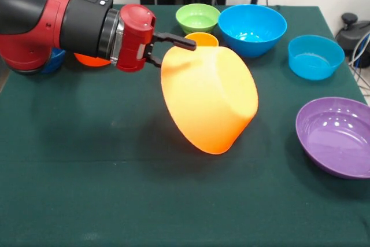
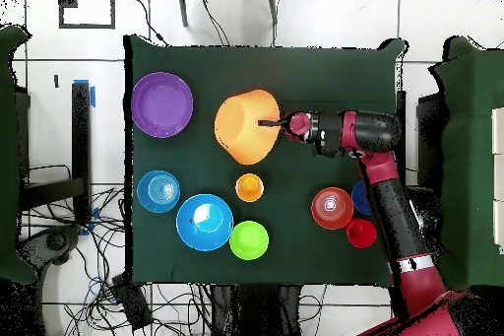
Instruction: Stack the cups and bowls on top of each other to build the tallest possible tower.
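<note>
Nearest the camera, the purple bowl [image 1: 337, 136] sits by the table's [image 1: 87, 201] edge, while the big yellow-orange bowl [image 1: 209, 99] hangs tipped on its side over the middle. It looks light, stiff and slick, so its thin rim is probably the surest hold. The gripper [image 1: 173, 47], on a level, sideways-reaching arm, is clamped on that rim.

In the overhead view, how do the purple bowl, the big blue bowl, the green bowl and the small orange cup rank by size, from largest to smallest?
1. purple bowl
2. big blue bowl
3. green bowl
4. small orange cup

All four stand on the table, so the overhead camera sees them from a similar height and the order looks reliable.
</note>
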Motion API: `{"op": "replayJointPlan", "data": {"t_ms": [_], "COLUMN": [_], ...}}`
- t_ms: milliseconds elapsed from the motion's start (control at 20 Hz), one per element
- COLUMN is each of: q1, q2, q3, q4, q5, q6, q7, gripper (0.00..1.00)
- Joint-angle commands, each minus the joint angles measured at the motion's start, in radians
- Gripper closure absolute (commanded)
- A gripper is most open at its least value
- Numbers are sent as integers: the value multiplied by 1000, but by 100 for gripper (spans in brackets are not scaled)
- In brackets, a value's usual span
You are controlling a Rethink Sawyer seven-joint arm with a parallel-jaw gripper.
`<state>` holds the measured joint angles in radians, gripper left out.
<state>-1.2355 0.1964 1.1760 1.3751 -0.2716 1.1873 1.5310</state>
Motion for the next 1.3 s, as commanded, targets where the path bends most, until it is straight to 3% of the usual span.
{"op": "replayJointPlan", "data": {"t_ms": [50,300,650,950,1100,1300], "q1": [12,11,11,53,61,54], "q2": [-18,-42,-19,19,21,-4], "q3": [-88,-92,-96,-120,-137,-144], "q4": [-109,-110,-122,-235,-262,-237], "q5": [1,-34,-54,-89,-153,-278], "q6": [98,52,26,44,1,-152], "q7": [-233,-242,-285,-375,-428,-447], "gripper": [0,0,0,0,0,0]}}
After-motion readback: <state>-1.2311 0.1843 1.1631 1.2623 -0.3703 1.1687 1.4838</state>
